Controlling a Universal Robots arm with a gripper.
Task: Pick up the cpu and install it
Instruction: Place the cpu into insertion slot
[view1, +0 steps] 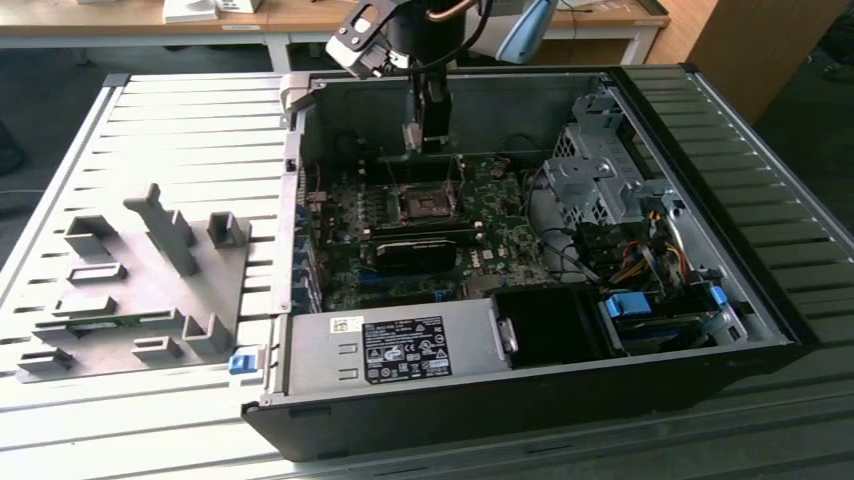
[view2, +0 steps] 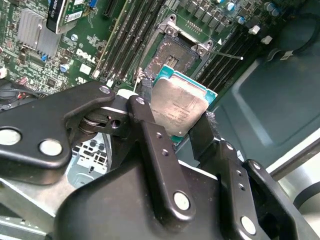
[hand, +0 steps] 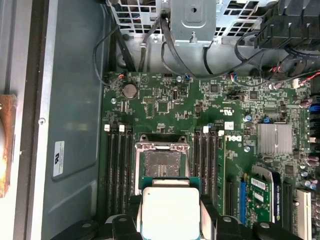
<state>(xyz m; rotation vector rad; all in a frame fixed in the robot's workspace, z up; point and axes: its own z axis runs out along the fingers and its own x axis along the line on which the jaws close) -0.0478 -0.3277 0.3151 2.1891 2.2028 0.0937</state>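
The cpu (view2: 179, 107) is a flat square chip with a silver-grey metal top, and my gripper (view2: 176, 122) is shut on two of its opposite edges. In the first wrist view the cpu (hand: 170, 210) hangs just short of the open socket (hand: 161, 165), a dark square in a metal frame on the green motherboard (hand: 165, 107). The socket (view2: 175, 57) holds no chip. In the exterior view my gripper (view1: 424, 148) reaches down into the open computer case, above and slightly behind the socket (view1: 430, 205).
Memory slots (hand: 117, 165) flank the socket on both sides. A drive cage (view1: 601, 170) and loose cables (view1: 641, 260) crowd the case's right in the exterior view; the power supply (view1: 387, 350) lies at the front. A grey plastic fixture (view1: 147, 280) stands outside on the left.
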